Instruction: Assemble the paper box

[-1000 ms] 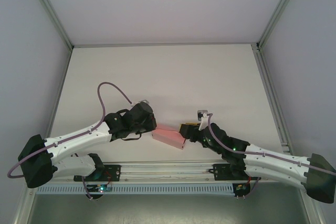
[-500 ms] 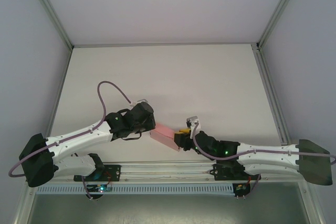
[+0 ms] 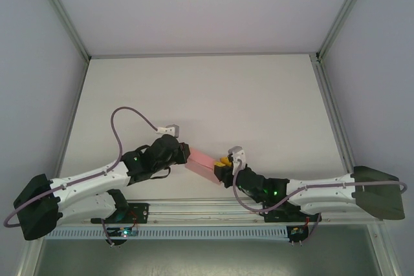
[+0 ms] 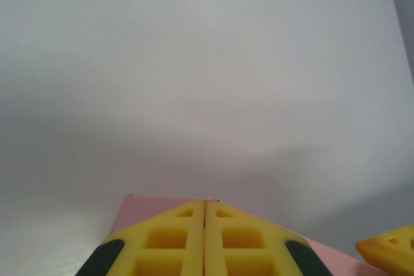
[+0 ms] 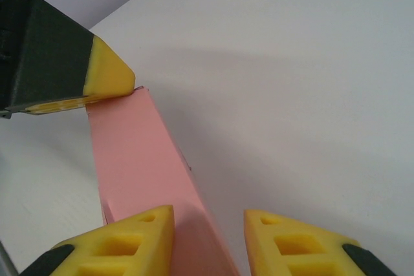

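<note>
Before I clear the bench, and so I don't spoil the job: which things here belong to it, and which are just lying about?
Job: box; left hand, shut, at one end; right hand, open, astride the other end.
Not the job: table; frame. Nothing loose lies about.

Box [image 3: 202, 164] is held above the table [image 3: 207, 88], near its front edge, between both arms. Left gripper [image 3: 187, 155] is placed against the box's left end, touching it. Right gripper [image 3: 222, 165] is placed at the right end, box edge between its fingers.
</note>
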